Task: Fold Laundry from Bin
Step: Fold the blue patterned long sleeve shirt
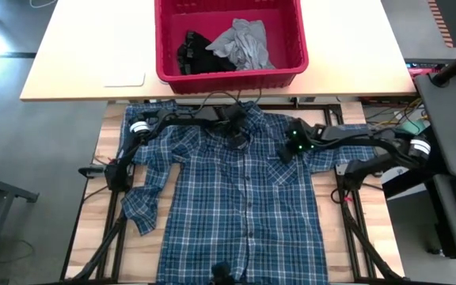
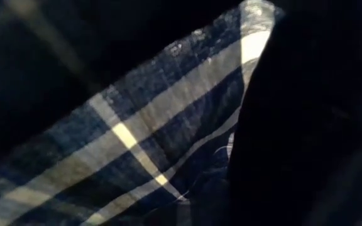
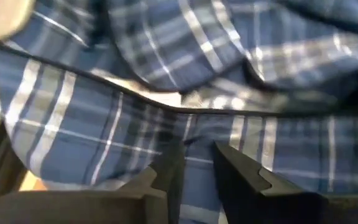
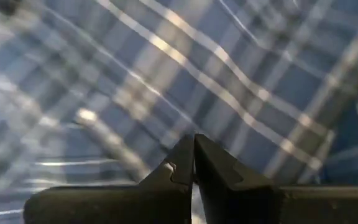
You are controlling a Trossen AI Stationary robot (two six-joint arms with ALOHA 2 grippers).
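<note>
Now, from above, the blue-and-white plaid button shirt (image 1: 240, 210) lies spread flat across the wooden table (image 1: 374, 237), collar toward the red rectangular plastic bin (image 1: 229, 75). Inside that bin wait a crumpled light grey T-shirt (image 1: 244, 43) and a small black garment (image 1: 190, 49). The left gripper (image 1: 234, 136) sits at the collar; the right gripper (image 1: 295, 150) is down on the chest panel just beside it.

Low view next: nothing but plaid cloth close against the lens.

Left wrist view: the dark fingers (image 3: 166, 171) stand narrowly apart with a fold of plaid between them. Whether they grip it, I cannot tell.

Right wrist view: fingers (image 4: 179, 165) are pressed together, tips on the fabric, nothing visibly pinched.

My read: this shirt is light, limp and drapey, so it'll sag from any single pinch. Best holds are the firmer seams — collar band, shoulders, hem corners.
</note>
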